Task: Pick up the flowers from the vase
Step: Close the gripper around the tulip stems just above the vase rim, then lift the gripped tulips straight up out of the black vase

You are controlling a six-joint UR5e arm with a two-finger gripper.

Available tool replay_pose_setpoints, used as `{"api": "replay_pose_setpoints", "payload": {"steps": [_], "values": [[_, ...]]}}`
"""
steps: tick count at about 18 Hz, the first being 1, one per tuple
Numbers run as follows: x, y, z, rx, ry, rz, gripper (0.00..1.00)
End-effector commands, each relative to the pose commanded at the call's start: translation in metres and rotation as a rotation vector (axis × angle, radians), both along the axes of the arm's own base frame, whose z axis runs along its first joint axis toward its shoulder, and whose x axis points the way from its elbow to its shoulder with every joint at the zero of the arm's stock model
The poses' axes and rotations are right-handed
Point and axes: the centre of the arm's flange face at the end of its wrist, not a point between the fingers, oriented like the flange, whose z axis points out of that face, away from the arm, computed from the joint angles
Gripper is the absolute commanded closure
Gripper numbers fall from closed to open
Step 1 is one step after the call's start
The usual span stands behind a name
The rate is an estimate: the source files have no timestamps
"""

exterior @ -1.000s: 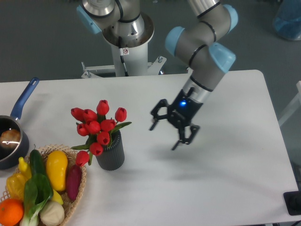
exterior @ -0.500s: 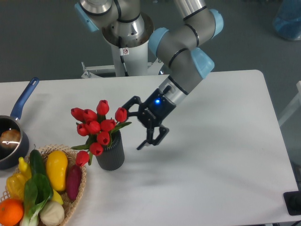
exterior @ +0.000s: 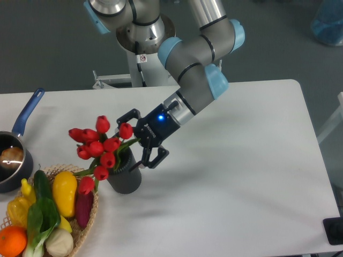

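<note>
Camera view from above the table (exterior: pixel 241 176): the gripper (exterior: pixel 132 140) sits at the right side of the flowers (exterior: pixel 99 144), its dark fingers (exterior: pixel 151 158) spread wide apart. One finger reaches over the top of the bunch near the rightmost bud, the other hangs lower, just beside the rim of the vase (exterior: pixel 124 176). Whether either finger actually touches a stem or leaf cannot be told; the leaves cover the contact area. A blue light glows on the gripper body behind the fingers.

The flowers are still in the vase, directly left of the gripper. The bunch leans: its long axis runs from the vase mouth up and to the left, away from the gripper, so the red buds point toward the upper left. One bud droops lower on the far side from the gripper, over the edge of the basket (exterior: pixel 91 214). Green leaves stick out toward the gripper at the vase mouth.

The vase stands upright below and slightly left of the gripper, touching or just beside the basket rim. The basket, holding vegetables and an orange, lies further left and lower. A saucepan (exterior: pixel 13 155) with a blue handle is well apart from the gripper, at the far left edge.
</note>
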Motion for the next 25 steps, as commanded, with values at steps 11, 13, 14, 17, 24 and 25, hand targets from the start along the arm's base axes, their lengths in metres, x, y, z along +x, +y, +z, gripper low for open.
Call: {"api": "replay_pose_setpoints", "payload": {"steps": [11,13,14,17,24,25], "values": [[0.003,-0.004,-0.012,0.01,0.029,-0.02,0.0],[0.003,-0.004,-0.012,0.013,0.034,-0.023,0.31],[0.003,-0.004,-0.012,0.012,0.035,-0.023,0.51],[0.002,-0.005,-0.011,0.011,0.039,-0.02,0.94],[-0.002,-0.014,0.031,0.054,0.098,0.005,0.95],[-0.003,-0.016,0.034,0.056,0.1,0.009,0.97]]}}
